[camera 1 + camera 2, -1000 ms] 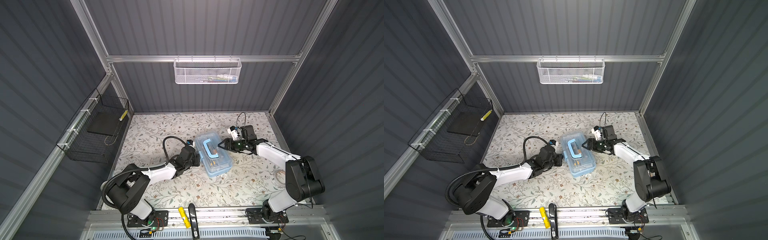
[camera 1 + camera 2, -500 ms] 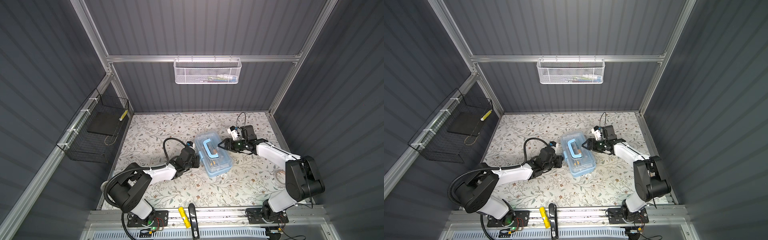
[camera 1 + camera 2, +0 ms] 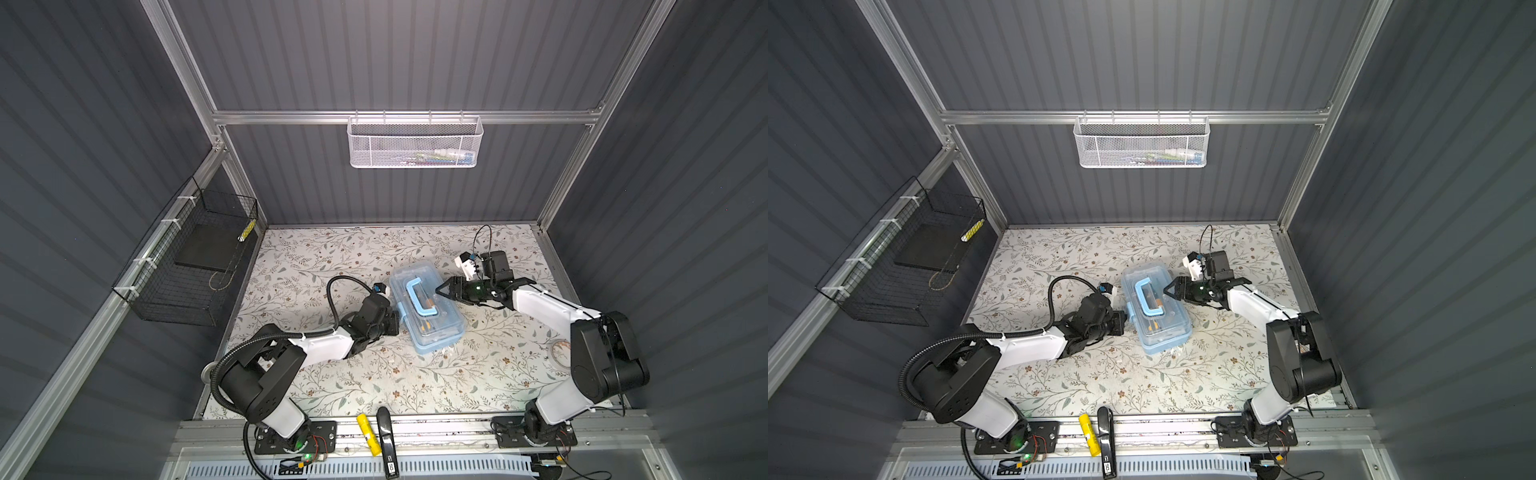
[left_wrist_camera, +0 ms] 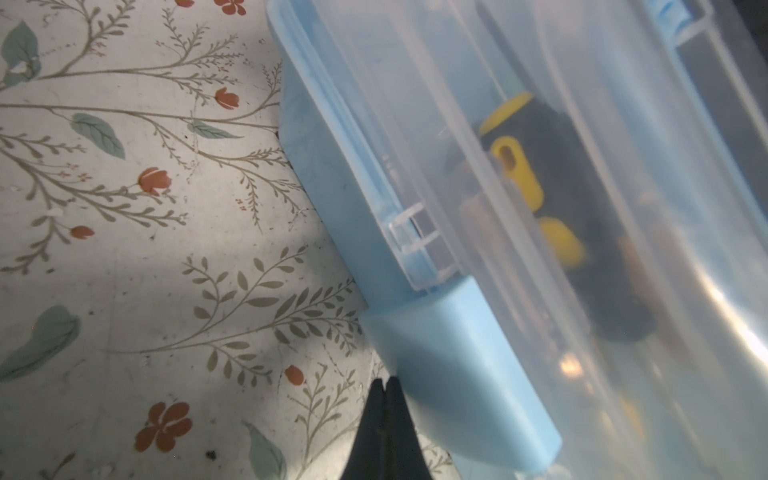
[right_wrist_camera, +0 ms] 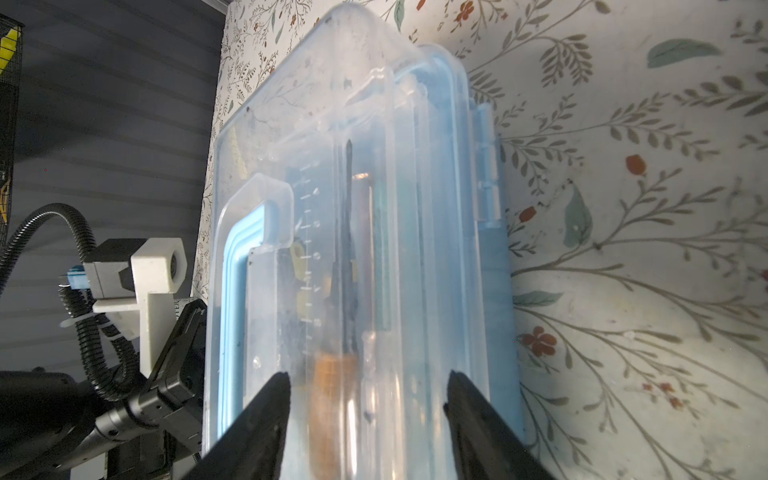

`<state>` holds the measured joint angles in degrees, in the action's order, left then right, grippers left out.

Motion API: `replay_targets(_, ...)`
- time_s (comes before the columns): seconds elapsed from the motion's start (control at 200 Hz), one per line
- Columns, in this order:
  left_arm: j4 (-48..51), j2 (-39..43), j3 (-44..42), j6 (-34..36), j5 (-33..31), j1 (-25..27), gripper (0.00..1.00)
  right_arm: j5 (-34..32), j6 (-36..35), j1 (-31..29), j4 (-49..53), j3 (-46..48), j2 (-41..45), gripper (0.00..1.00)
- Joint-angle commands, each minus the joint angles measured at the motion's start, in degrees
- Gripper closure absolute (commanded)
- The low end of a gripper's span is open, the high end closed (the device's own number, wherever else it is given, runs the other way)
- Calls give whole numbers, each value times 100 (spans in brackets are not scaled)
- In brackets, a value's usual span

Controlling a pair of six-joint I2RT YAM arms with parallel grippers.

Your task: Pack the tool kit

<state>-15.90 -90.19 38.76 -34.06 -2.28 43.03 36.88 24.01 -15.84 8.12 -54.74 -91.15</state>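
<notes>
The tool kit case, light blue with a clear lid and a blue handle, lies with its lid up in the middle of the floral table. Through the lid I see a yellow-black knife and a dark screwdriver. My left gripper is shut and holds nothing; its tips rest at the blue latch on the case's side. My right gripper is open over the lid beside the handle, its fingers apart with only lid surface between them.
A white mesh basket hangs on the back wall and a black wire basket on the left wall. A yellow tool and a black one lie on the front rail. A roll of tape lies by the right arm's base.
</notes>
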Motion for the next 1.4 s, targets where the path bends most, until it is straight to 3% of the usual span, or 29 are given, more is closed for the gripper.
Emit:
replay_targets(0.0, -345, -51, 17, -63, 233, 0, 100, -15, -20, -95, 426, 219, -236, 39)
replay_targets(0.16, -707, -10, -89, -79, 429, 2, 100, 2, -19, -95, 429, 201, -252, 39)
replay_targets(0.776, -613, 24, 78, 1, 543, 2, 100, 35, -13, -104, 410, 217, -289, 40)
replay_targets(1.391, -743, -190, 669, 127, 848, 20, 100, 135, 178, -249, 128, 288, -412, 40)
